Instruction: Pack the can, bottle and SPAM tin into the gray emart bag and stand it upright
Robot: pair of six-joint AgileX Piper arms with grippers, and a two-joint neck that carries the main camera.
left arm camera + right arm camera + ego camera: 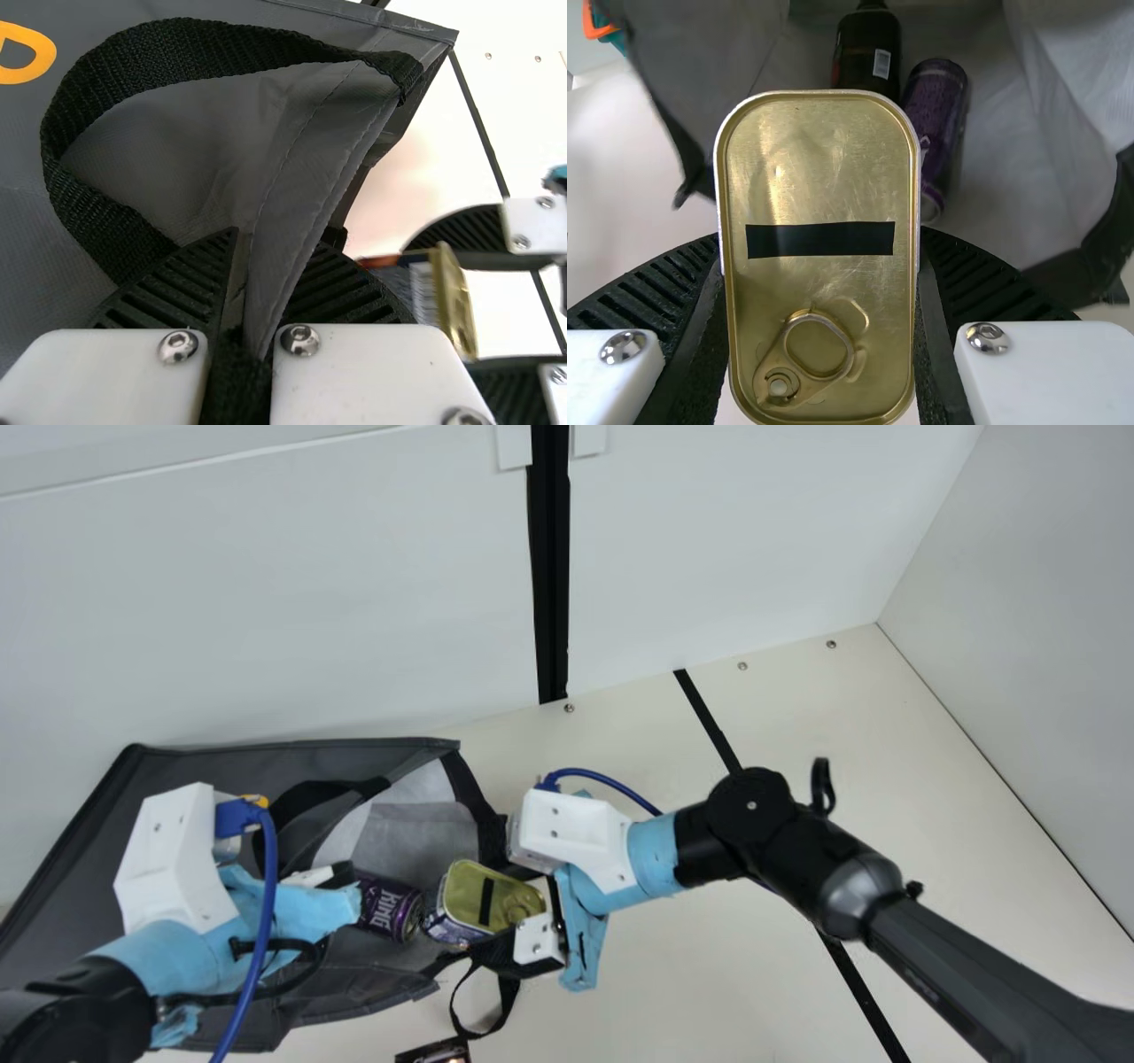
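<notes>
The right fingers (988,288) grasp the SPAM tin (819,173) across its two long sides, at the mouth of the gray emart bag (204,766); this grip probably leaves the tin's base free to lead inward. The left fingers (182,288) clench the bag's fabric edge (306,173), presumably to keep the opening spread. Deeper inside lies the can (935,115), then the bottle (868,57). The bag lies flat on the desk (709,974), which suits sideways loading.
</notes>
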